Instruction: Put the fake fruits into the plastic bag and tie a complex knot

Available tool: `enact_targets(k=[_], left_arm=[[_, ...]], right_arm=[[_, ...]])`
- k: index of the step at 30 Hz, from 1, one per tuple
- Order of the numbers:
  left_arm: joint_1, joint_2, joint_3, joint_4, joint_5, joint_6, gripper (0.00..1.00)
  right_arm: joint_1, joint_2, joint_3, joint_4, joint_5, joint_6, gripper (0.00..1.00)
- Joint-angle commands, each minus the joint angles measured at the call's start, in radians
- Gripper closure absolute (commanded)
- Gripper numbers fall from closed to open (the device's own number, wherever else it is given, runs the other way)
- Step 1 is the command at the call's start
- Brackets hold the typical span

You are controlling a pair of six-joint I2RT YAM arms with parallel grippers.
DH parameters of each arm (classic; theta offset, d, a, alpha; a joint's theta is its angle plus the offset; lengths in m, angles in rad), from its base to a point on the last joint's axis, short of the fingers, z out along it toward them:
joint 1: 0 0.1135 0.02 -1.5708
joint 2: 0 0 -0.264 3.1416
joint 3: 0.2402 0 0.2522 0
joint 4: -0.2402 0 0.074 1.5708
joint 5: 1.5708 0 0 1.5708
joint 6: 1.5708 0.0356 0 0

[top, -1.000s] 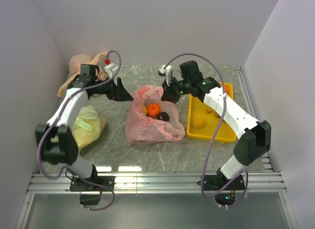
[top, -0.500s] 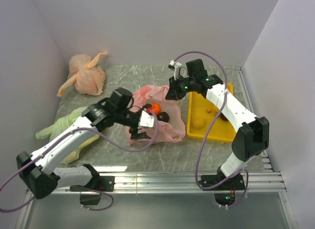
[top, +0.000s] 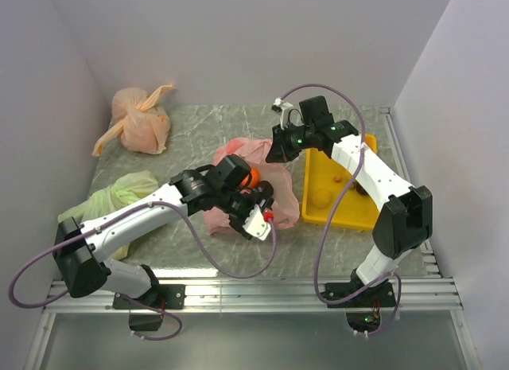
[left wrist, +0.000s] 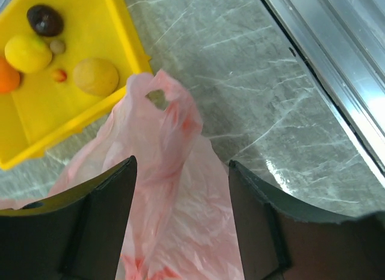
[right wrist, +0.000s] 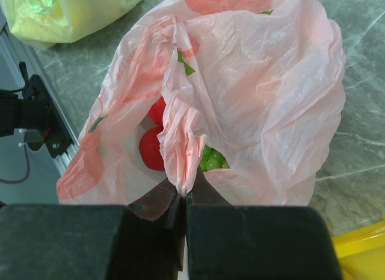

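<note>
The plastic bag (right wrist: 271, 81) looks thin and crinkly; the marbled tabletop (left wrist: 252, 81) smooth, glossy.

I record an orange-peach tied bag (top: 139, 123) at the far left corner of the grey marbled table (top: 191, 127). A yellow-green bag (top: 119, 193) lies by the left edge, nearer the front. A yellow tray (top: 350, 207) sits on the right side. An aluminium rail (top: 262, 293) borders the near edge.

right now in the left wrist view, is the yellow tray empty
No, the yellow tray holds a dark fruit, a yellow fruit and a tan round fruit, among others.
</note>
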Motion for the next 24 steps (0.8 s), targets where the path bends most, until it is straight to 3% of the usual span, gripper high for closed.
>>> enact_targets(k=[1,8,11,12,13,15,18,21,22,24], left_arm=[[-0.032,0.02,0.033,0.023,-0.005,0.089,0.33],[-0.077,0.051,0.001,0.112,-0.025,0.072,0.39],[-0.086,0.083,-0.008,0.161,-0.083,0.011,0.58],[-0.086,0.094,0.016,0.167,-0.097,-0.027,0.8],[-0.084,0.103,0.036,0.141,-0.102,-0.094,0.9],[-0.072,0.099,0.087,0.103,-0.087,-0.155,0.98],[0.042,0.022,0.125,0.032,0.03,-0.28,1.0],[0.179,-0.076,0.151,0.057,0.139,-0.502,1.0],[0.296,-0.113,0.157,0.067,0.233,-0.626,1.0],[0.411,-0.142,0.165,0.069,0.306,-0.717,1.0]], right_arm=[[-0.007,0.009,0.02,0.035,-0.024,0.018,1.0],[-0.007,0.012,0.022,0.035,-0.027,0.018,1.0],[-0.004,0.003,0.019,0.03,-0.023,0.01,1.0],[-0.004,-0.006,0.019,0.026,-0.018,0.007,1.0],[-0.008,-0.011,0.019,0.026,-0.011,0.007,1.0],[-0.019,-0.035,0.02,0.018,-0.011,0.013,1.0],[-0.062,-0.077,0.034,0.0,-0.012,0.031,1.0],[-0.123,-0.133,0.045,-0.002,-0.015,0.091,1.0],[-0.134,-0.149,0.043,0.001,-0.011,0.108,1.0],[-0.166,-0.202,0.037,0.009,-0.012,0.149,1.0]])
